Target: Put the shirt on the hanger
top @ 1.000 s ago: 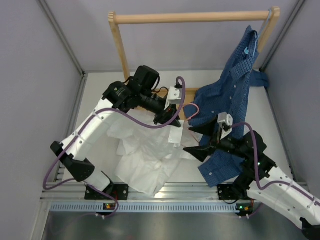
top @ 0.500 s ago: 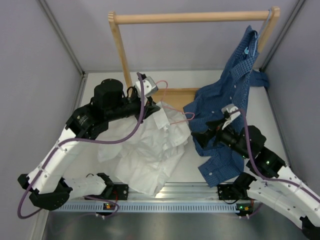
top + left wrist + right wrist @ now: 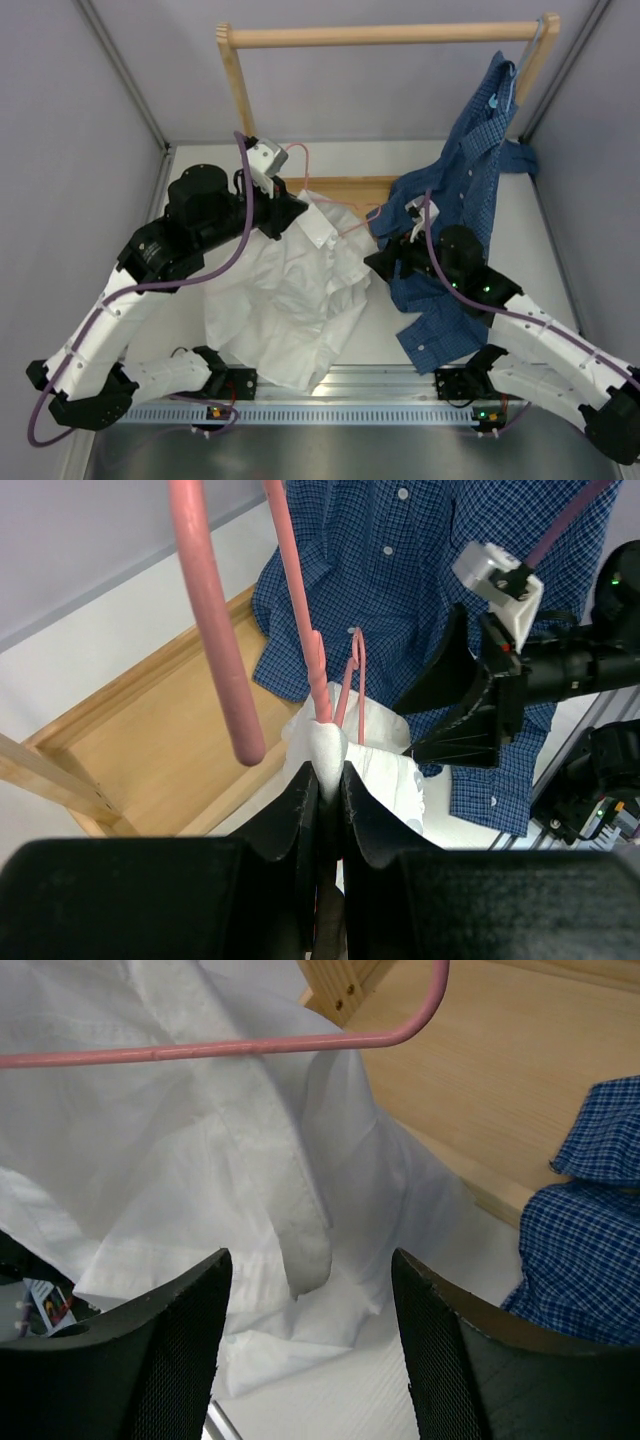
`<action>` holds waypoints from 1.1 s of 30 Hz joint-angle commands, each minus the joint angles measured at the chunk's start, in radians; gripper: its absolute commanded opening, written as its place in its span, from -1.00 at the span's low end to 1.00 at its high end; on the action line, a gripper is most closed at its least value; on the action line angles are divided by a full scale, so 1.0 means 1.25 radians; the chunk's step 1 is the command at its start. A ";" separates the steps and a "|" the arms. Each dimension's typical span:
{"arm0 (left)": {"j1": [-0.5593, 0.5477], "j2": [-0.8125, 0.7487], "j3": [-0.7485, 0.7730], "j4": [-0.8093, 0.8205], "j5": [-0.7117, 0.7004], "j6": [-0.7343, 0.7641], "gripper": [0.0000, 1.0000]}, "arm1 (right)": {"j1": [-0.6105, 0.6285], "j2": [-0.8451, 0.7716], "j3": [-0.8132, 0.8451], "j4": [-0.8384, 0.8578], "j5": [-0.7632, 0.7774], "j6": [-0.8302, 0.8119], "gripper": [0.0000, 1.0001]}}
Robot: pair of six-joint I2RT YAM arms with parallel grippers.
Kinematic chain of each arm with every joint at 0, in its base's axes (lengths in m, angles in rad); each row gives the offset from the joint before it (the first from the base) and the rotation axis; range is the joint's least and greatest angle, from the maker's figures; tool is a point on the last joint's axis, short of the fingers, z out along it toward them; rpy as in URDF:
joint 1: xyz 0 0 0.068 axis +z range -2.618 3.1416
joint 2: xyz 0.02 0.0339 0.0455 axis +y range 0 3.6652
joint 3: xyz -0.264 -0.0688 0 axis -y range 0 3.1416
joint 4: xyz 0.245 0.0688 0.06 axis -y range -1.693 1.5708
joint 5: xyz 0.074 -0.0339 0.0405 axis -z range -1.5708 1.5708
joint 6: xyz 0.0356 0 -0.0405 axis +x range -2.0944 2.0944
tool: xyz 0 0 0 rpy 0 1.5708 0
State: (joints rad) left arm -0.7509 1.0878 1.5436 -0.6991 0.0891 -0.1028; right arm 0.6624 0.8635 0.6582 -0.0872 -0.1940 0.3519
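Pale grey walls are enclosing a white worktop (image 3: 400, 160), with a wooden rack (image 3: 380, 36) standing at the far side and a blue checked shirt (image 3: 470, 190) drooping from its right end. I am running both arms from afar and judging the job as roughly midway.

The shirt (image 3: 290, 300), plain white and heavily wrinkled, is lying mostly heaped on the worktop between the two arms, with its collar end raised toward the rack's base. The left end effector (image 3: 328, 775) is squeezing closed on a raised fold of that white cloth. The hanger (image 3: 215, 630), thin pink wire with a hooked top, is rising from right at the pinch, and I cannot tell whether the wire itself is being clamped too.

The right end effector (image 3: 308, 1260) is moving down, partly open and closing, and holding nothing, just beside the collar. From its wrist view, one pink arm of the hanger is running bare across the cloth, its curved end sticking out uncovered, so I am reading that shoulder as not yet dressed.

What I am expecting to remain: drawing the fabric over that exposed end and settling both shoulders on the wire. The cloth is looking limp and creased, and I am judging it likely to slip off thin wire.
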 commanded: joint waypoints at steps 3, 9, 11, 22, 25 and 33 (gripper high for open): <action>-0.001 -0.032 -0.004 0.079 0.017 -0.033 -1.00 | -0.044 0.053 -0.045 0.266 -0.139 0.049 0.29; -0.001 -0.038 -0.013 0.082 0.028 -0.042 -1.00 | -0.053 0.093 -0.075 0.384 -0.164 0.071 -0.50; -0.001 -0.041 -0.015 0.081 0.018 -0.039 -1.00 | -0.054 0.090 -0.075 0.389 -0.147 0.072 -0.73; -0.001 -0.134 -0.096 0.081 0.059 0.060 -1.00 | -0.145 0.085 0.033 0.145 -0.105 0.052 -1.00; -0.001 -0.163 -0.116 0.081 0.085 0.076 -1.00 | -0.153 0.096 0.093 0.072 -0.078 0.046 -1.00; -0.001 -0.177 -0.144 0.077 -0.029 0.098 -1.00 | -0.163 0.107 0.267 -0.071 -0.055 0.001 -1.00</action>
State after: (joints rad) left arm -0.7517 0.8745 1.3769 -0.6685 0.1371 -0.0074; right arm 0.4808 1.0061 0.8974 -0.0910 -0.3031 0.3954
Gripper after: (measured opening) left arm 0.145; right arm 0.008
